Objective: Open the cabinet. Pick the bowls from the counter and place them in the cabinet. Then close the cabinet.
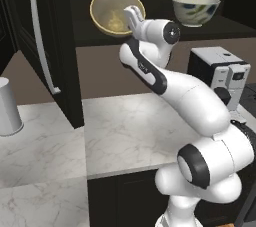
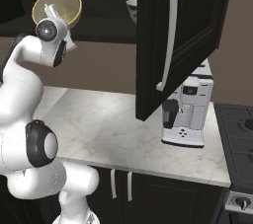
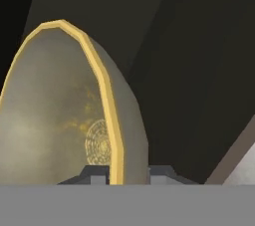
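The cabinet [image 2: 188, 35] is open; its door [image 1: 42, 36] is swung out with the long silver handle showing; the off-white bowl [image 1: 196, 10] already sits upright on the shelf [image 1: 220, 30] inside. The yellow bowl [image 1: 115, 13] is up in the air at the mouth of the cabinet, tipped on its side so you can see into it; the fingers [image 1: 133, 19] are pinched narrow on its golden rim [image 3: 107, 100], one finger inside the bowl and one outside. The bench [image 1: 130, 131] below has no bowl on it, just a grey cup [image 1: 9, 107] far off to the left and a coffee machine [image 2: 188, 109] to the right.

The step now looks like putting the yellow bowl on the shelf; to do it well, the arm should turn the bowl until its bottom faces down, then carry it further in over the shelf, well apart from the off-white bowl so they do not bump; it should go low until the bowl touches the shelf before the fingers let go, or the bowl may roll or drop out. The grip is only on the thin rim, so slow moves are best; a quick swing could make the bowl slip. After that the arm must pull straight back out, keeping away from the open door, and then the cabinet can be shut.
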